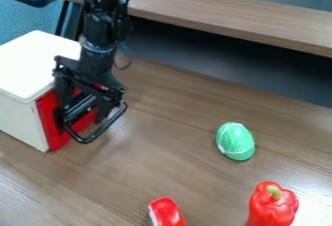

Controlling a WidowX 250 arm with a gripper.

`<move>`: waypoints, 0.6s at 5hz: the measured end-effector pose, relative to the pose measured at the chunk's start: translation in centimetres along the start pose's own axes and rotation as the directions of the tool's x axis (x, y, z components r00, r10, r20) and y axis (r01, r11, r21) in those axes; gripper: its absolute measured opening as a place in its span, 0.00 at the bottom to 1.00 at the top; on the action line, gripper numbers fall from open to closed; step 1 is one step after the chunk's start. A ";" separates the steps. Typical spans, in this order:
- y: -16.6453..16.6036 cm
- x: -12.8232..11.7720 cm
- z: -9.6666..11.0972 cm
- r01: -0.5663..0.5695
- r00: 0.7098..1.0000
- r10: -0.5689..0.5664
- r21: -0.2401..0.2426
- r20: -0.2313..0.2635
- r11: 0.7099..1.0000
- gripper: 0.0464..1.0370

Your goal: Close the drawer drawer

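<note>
One white box (39,65) stands at the left edge on the wooden table (156,147), its red drawer (48,118) on the side facing right, front partly hidden. Just before that front hangs the black gripper (90,111), upper left; whether it is wide or narrow, I cannot tell. Next, at the bottom edge, lies a red object with a white stripe (167,213), then a green egg-shaped thing (235,141), farther back, and lastly a red pepper (272,206), green stem up.
</note>
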State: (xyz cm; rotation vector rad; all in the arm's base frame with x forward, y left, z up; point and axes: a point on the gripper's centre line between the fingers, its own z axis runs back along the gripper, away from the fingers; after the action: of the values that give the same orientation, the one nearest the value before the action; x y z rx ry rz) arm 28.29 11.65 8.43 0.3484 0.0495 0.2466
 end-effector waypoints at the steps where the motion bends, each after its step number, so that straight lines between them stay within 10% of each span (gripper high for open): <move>1: 0.6 -0.1 -0.2 -0.012 1.000 0.012 -0.004 -0.008 1.000 0.96; 3: 0.5 0.0 0.0 -0.003 1.000 0.003 -0.076 0.007 0.997 0.96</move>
State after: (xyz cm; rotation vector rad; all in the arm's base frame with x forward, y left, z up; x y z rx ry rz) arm 28.14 12.06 8.56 0.2740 0.0325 0.2494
